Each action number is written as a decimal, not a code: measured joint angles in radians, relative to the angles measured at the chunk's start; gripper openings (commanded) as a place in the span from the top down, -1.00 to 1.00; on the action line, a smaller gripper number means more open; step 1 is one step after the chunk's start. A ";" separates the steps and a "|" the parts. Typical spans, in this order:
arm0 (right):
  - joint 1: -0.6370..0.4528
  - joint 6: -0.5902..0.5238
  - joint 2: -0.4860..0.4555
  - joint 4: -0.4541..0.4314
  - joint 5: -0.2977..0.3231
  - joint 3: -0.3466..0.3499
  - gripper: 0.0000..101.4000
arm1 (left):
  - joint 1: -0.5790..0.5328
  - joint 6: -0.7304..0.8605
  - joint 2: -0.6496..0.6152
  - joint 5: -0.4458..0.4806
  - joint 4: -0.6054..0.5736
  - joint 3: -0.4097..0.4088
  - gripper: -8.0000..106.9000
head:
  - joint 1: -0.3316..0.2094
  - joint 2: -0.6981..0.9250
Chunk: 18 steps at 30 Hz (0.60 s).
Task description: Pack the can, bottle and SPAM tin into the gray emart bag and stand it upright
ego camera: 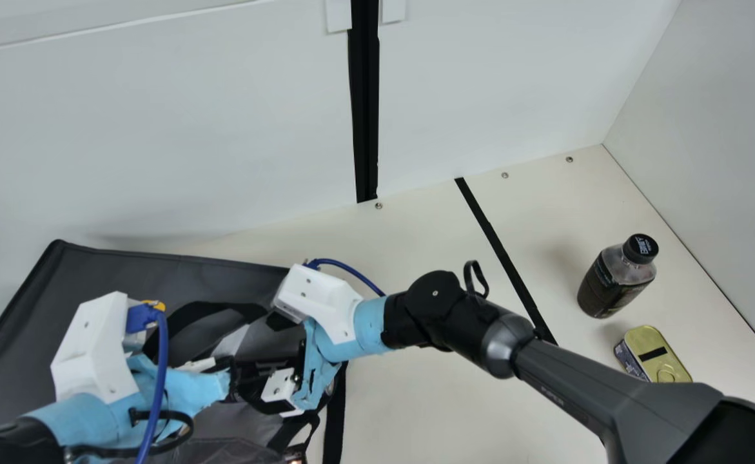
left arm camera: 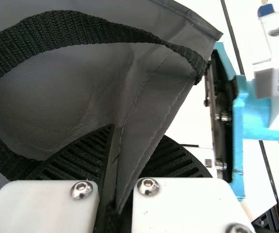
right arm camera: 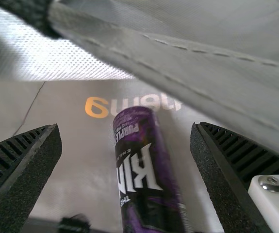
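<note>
on the cream table point(ego camera: 467, 412), the bottle point(ego camera: 614, 280) and tin point(ego camera: 657, 357) are both well apart from the bag point(ego camera: 158, 270), left to pack. the can point(right arm camera: 141, 170) seems to be inside, between the right gripper's point(right arm camera: 125, 128) spread fingers. the left gripper point(left arm camera: 132, 145) pinches the bag's edge; standing it up remains.

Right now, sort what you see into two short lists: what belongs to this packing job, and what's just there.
For the job:
- large gray fabric bag
- purple-and-black cylindrical can
- dark bottle with black cap
- gold-lidded rounded tin

Just there:
- thin black strip across the cream table
- round metal screw head
</note>
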 measured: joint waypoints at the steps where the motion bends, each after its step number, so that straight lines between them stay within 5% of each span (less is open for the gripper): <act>1: -0.004 0.000 -0.007 0.000 0.000 0.004 -0.87 | 0.000 0.000 0.000 0.000 0.000 0.000 1.00 | 0.000 0.000; 18: -0.088 0.026 -0.166 -0.057 0.031 0.101 -0.87 | 0.000 0.000 0.000 0.000 0.000 0.000 1.00 | 0.002 0.000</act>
